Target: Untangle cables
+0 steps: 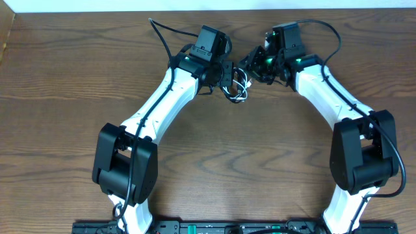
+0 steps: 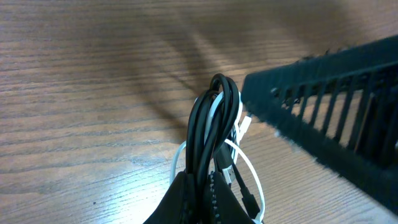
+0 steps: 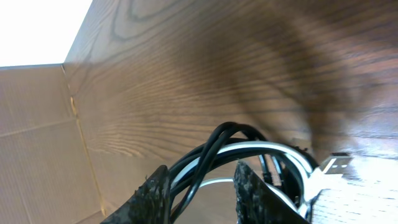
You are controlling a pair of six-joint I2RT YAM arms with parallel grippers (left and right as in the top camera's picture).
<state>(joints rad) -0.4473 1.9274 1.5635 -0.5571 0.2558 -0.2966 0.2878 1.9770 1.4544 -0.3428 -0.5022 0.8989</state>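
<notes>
The white cable and the black cable hang as one small tangled bundle between the two grippers at the far middle of the table. My left gripper is shut on the bundle. In the left wrist view its jaws pinch the black cable, with the white cable looping beside it. My right gripper is open. In the right wrist view its fingers straddle the black cable and the white cable. A white plug end lies at the right.
The wooden table lies under both arms. A cardboard wall stands along the table's left side, and it also shows in the overhead view. Thick black arm wires arc near the far edge. The right gripper's ribbed finger is close to the bundle.
</notes>
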